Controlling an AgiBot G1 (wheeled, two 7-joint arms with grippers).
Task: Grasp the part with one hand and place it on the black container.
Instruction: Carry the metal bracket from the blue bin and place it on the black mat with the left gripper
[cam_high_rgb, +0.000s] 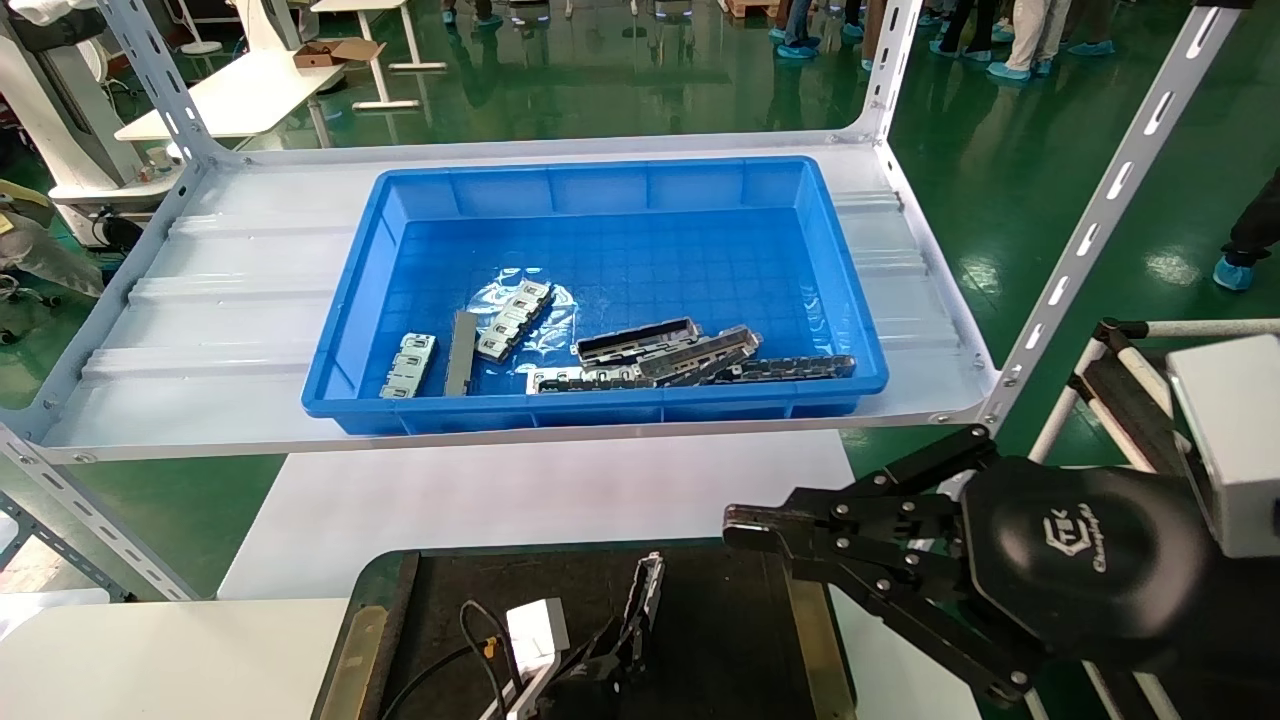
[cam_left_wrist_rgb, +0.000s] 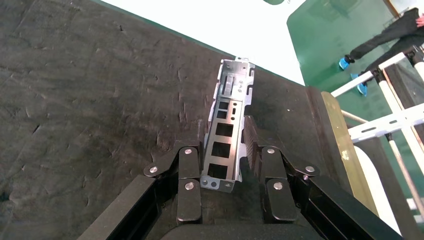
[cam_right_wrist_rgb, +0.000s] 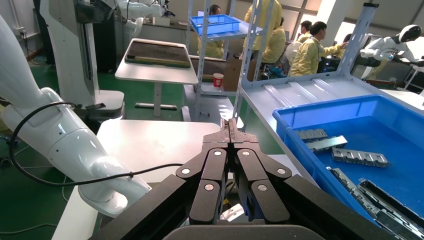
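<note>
We see the left end effector (cam_left_wrist_rgb: 227, 172) grasping the part (cam_left_wrist_rgb: 227, 127) over the black container (cam_left_wrist_rgb: 90, 100); placing step; next: lower, release; right end effector (cam_right_wrist_rgb: 229, 131) clenched, idle beside it.

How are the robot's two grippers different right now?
The left gripper is over the black container with the part between its fingers; the right gripper holds nothing. The left gripper's fingers are spread apart around the part; the right gripper's fingers are pressed together. The left gripper points mostly forward, tilted a little down, over the container; the right gripper hangs beside it, near the blue bin. Both are black, with linked fingers.
</note>
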